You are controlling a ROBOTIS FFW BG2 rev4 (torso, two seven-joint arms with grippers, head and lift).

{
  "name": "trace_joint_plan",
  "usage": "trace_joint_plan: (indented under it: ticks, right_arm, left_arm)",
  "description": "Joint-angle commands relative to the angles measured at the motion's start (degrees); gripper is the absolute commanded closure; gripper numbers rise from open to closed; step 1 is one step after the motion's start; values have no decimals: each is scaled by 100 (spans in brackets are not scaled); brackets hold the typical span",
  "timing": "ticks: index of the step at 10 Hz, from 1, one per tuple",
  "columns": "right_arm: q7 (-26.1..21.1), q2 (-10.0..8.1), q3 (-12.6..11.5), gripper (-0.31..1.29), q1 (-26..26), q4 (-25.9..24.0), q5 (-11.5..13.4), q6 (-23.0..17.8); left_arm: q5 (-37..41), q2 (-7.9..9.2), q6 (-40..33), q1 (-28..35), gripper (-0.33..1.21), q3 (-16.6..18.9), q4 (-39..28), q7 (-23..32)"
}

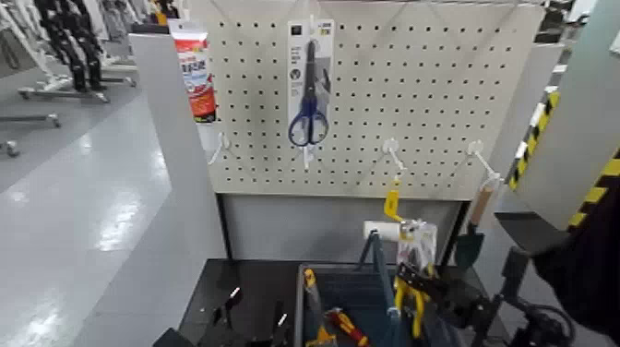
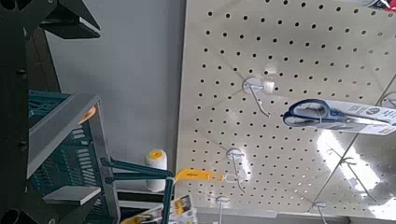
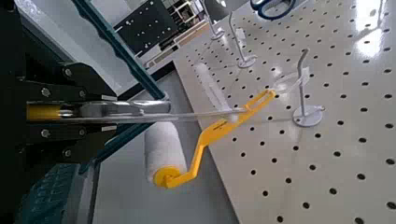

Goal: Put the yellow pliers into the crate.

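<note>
Fingers of our right gripper (image 1: 420, 281) are pinched on the yellow pliers (image 1: 411, 293), held over the crate (image 1: 355, 300); the card's clear edge is hard to make out. Our left gripper (image 1: 249, 318) sits low at the dark table (image 1: 249, 281), open. Scissors (image 1: 310, 92) hang on the pegboard (image 1: 415, 83). A red-and-yellow tool (image 1: 346, 325) lies in the crate.

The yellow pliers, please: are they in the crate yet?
Not yet: yellow pliers are held by right gripper above the crate.
</note>
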Motion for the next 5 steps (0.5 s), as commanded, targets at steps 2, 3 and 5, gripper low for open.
trace_joint_plan:
  ticks: [2,3,5]
  right_arm:
    - [-49,12,-8,13,-19,-28,168,142]
    - [-66,12,-26,8,-10,-55,168,63]
    - [-93,29,-17,5,-1,-90,168,-95]
  left_arm:
    - [0,0,0,-9,12,-8,0,-9]
    - [0,9,0,-9,12,-8,0,-9]
    - [0,9,0,-9,12,-8,0,-18]
